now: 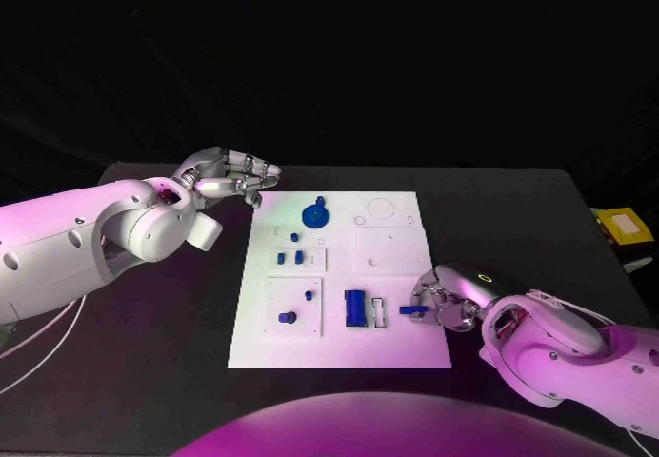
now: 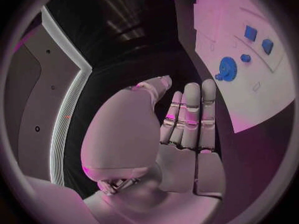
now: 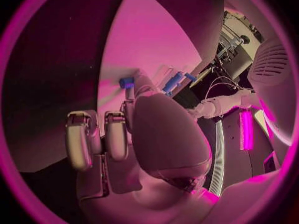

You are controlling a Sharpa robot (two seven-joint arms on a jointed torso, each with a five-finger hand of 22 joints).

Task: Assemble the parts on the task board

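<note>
The white task board [image 1: 344, 347] lies in the middle of the black table. A blue gear [image 1: 316, 214] sits near its far edge, also seen as the blue gear [image 2: 227, 66] in the left wrist view. Small blue pieces [image 1: 289, 257] stand on the board's left half, and a long blue block [image 1: 356, 307] stands near the front. My right hand [image 1: 450, 300] hovers over the board's right edge and pinches a small blue part [image 1: 412, 309], seen at its fingertips as the blue part [image 3: 126, 82]. My left hand [image 1: 227, 176] hovers by the far left corner, fingers straight, holding nothing.
A yellow object [image 1: 621, 227] sits at the table's right edge. A small blue knob [image 1: 288, 317] stands in the near left plate of the board. Bare black table lies left of the board and in front of it.
</note>
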